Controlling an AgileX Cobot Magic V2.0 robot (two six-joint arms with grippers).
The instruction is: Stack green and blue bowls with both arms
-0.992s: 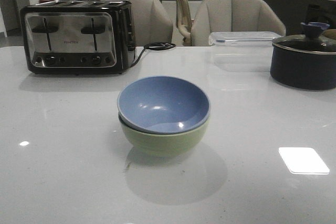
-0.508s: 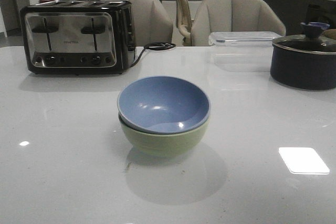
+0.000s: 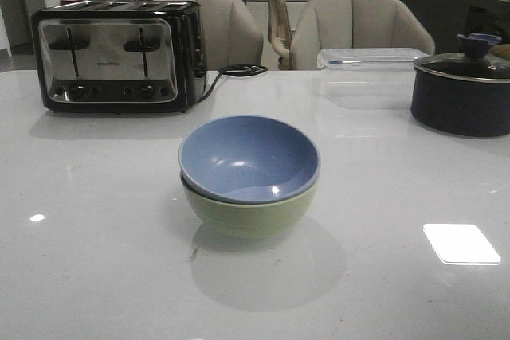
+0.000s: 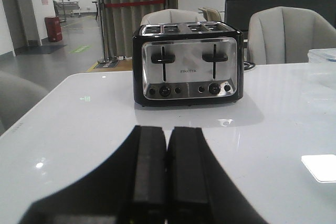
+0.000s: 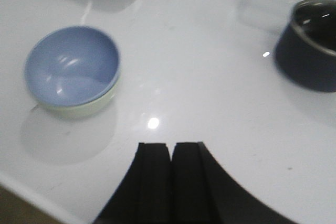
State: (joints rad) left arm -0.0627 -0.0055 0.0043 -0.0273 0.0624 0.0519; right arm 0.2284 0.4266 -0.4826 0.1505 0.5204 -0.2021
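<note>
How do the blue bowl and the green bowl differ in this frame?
The blue bowl is dusty blue and sits on top, nested inside; the green bowl is pale sage and rests on the table beneath it. The blue bowl's whole inside shows, while only the green bowl's outer wall is visible. The blue bowl sits slightly tilted; the green looks level. Both are plain, glossy, round and alike in size, and neither claw touches them.

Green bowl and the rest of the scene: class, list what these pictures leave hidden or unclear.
- Green bowl: its inside is covered by the blue bowl in the front and right wrist views.
- Dark pot: cut off by the front view's edge.
- Toaster: brand lettering too small.
</note>
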